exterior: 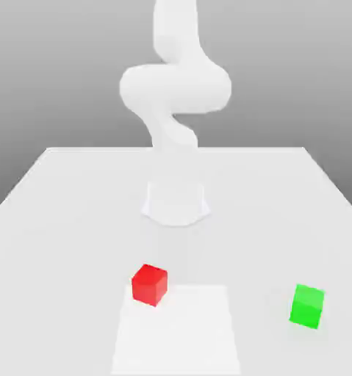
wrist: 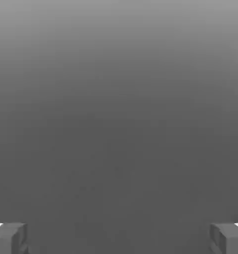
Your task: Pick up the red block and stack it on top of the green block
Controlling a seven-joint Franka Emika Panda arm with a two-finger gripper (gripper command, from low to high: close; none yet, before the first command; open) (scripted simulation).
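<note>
The red block sits on the white table, near the front and a little toward the exterior view's left. The green block rests on the same table, apart from the red one, toward the exterior view's right. The white arm rises behind both blocks at the middle of the table. In the hand view my gripper is open: its two grey fingertips stand far apart with nothing between them, against a plain grey background.
A paler rectangular patch lies on the table's front, partly under the red block. The table's far edge runs behind the arm, with a grey backdrop beyond.
</note>
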